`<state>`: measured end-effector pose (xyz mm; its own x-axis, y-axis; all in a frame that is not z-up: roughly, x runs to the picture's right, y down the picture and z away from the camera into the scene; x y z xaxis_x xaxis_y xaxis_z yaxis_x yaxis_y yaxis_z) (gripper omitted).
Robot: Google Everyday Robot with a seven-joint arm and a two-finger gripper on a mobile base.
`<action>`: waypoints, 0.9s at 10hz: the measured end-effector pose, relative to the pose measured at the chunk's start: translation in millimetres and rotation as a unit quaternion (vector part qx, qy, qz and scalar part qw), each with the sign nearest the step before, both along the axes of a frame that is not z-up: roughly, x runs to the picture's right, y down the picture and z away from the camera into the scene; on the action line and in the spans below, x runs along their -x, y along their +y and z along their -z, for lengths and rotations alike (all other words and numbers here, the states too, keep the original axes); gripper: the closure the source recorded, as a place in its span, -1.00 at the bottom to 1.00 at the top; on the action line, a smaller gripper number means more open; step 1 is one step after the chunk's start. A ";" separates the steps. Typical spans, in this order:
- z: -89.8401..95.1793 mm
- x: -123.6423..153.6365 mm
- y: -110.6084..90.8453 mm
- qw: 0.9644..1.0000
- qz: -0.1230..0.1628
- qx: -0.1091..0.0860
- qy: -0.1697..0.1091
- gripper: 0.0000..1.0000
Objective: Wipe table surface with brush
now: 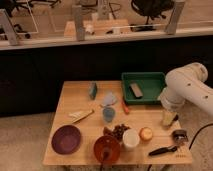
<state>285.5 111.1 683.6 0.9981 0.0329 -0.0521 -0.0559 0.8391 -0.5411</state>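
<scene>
The light wooden table surface fills the middle of the camera view. The slim black brush lies flat near the front right corner, its handle pointing left. My white arm reaches in from the right, and the gripper hangs over the table's right edge, high above the table and behind the brush. It is apart from the brush, open, with nothing between its fingers.
A green tray at the back right holds a dark block. Also on the table: a blue sponge, blue cup, purple plate, brown bowl, white cup and an orange fruit.
</scene>
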 end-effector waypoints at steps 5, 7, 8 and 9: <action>0.0 0.0 0.0 1.000 0.000 0.000 0.000 -0.60; 0.4 0.0 0.3 1.000 -0.004 0.001 -0.003 -0.60; 1.2 -3.6 4.4 1.000 -0.013 0.007 -0.010 -0.60; 3.1 -5.2 7.8 1.000 -0.015 0.010 -0.011 -0.60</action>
